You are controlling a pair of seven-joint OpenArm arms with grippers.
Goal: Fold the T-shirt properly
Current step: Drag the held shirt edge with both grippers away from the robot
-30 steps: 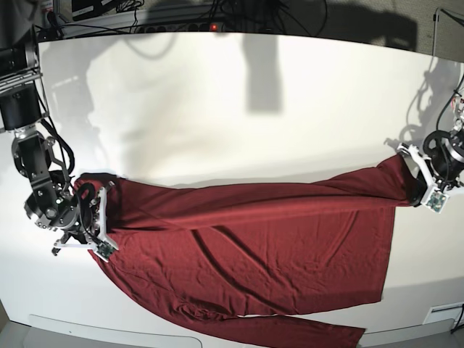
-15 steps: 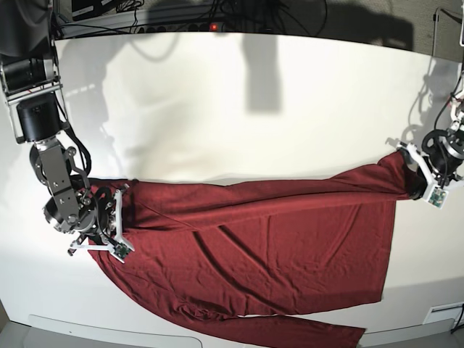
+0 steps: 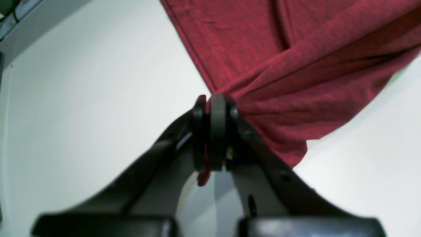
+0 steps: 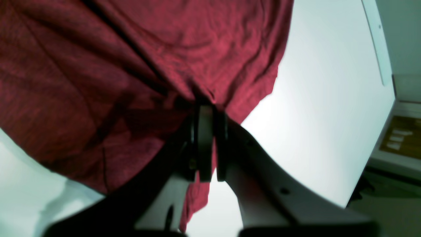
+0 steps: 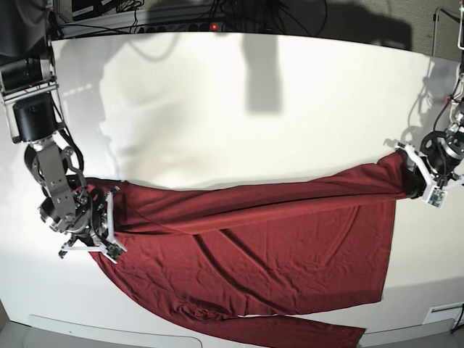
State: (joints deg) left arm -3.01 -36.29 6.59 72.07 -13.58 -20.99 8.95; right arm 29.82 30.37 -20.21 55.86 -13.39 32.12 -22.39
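The T-shirt [image 5: 275,246], dark red and long-sleeved, lies spread across the near half of the white table [image 5: 254,109]. A folded band of it runs along its far edge. At the base view's left, my right gripper [image 5: 101,217] is shut on the shirt's left end. The right wrist view shows the cloth [image 4: 98,65] bunched into that gripper [image 4: 207,110]. My left gripper [image 5: 412,177], at the base view's right, pinches the shirt's far right corner. In the left wrist view the fabric [image 3: 296,65] gathers at this gripper [image 3: 213,102], and a scrap hangs between the fingers.
A sleeve [image 5: 304,335] trails along the table's front edge. Cables and a power strip [image 5: 214,27] with a red light lie beyond the far edge. The table's side edge [image 4: 378,49] shows at the right of the right wrist view.
The arm at the base view's left shifted right with the shirt's end, then a little back left. The arm at the right has barely moved and keeps its corner.
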